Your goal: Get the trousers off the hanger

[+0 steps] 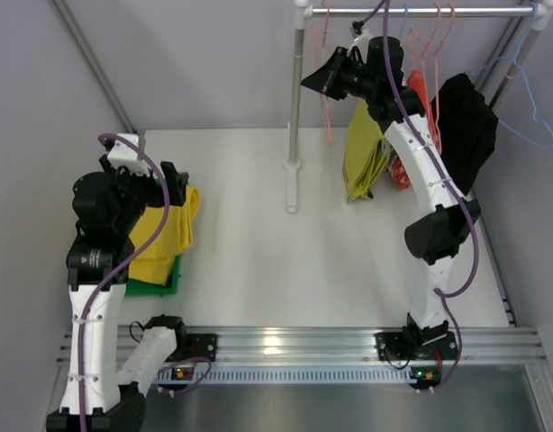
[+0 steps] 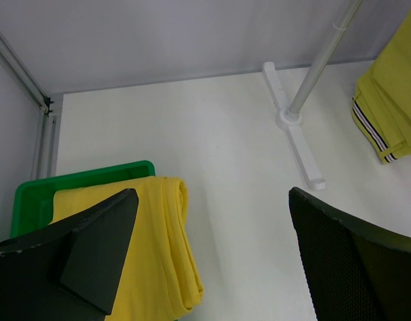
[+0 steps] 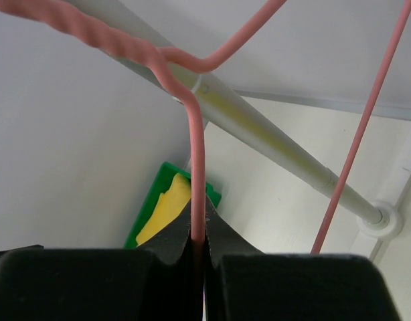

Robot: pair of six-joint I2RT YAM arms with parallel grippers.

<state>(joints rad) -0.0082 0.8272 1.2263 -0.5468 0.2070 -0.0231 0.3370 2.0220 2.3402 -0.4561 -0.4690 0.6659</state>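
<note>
The bright yellow trousers [image 1: 164, 236] lie folded over the green tray [image 1: 173, 281] at the left. They also show in the left wrist view [image 2: 162, 257]. My left gripper [image 1: 171, 184] hovers high above them, open and empty [image 2: 212, 200]. The olive-yellow trousers [image 1: 365, 160] hang from the rail [image 1: 421, 11], partly behind my right arm, and show in the left wrist view [image 2: 389, 110]. My right gripper [image 1: 323, 76] is up at the rail, shut [image 3: 199, 224] on the wire of a bare pink hanger [image 3: 197, 160], which also shows from above [image 1: 326, 112].
The rack's white pole [image 1: 294, 108] and foot [image 2: 292, 127] stand mid-table. A red-orange garment [image 1: 419, 94], a black cloth [image 1: 466, 126], more pink hangers [image 1: 434, 45] and a blue hanger [image 1: 533, 108] hang at the right. Grey walls close in at the back and sides.
</note>
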